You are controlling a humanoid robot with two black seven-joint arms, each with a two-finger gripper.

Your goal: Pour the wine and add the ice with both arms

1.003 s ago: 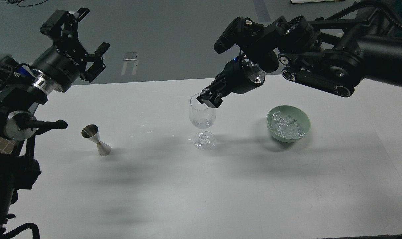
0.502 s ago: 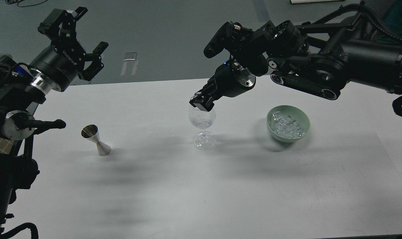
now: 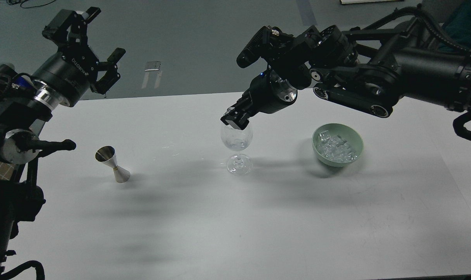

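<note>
A clear stemmed wine glass (image 3: 236, 140) stands mid-table, with something clear and glinting in its bowl. My right gripper (image 3: 233, 119) hangs just over the glass's rim, on its left side. Its dark fingers cannot be told apart, and I cannot see whether it holds anything. A pale green bowl (image 3: 356, 137) to the right of the glass holds several cubes of ice (image 3: 336, 147). My left gripper (image 3: 105, 33) is open and empty, raised high above the table's far left edge. A silver jigger (image 3: 112, 163) stands below it on the table.
The white table (image 3: 235, 225) ends in a far edge behind the glass, with dark floor beyond it. My right arm spans the space above the bowl. My left arm's links fill the left border.
My right gripper has moved a little left, from over the glass's right side to over the left of its rim. My left gripper has hardly moved.
</note>
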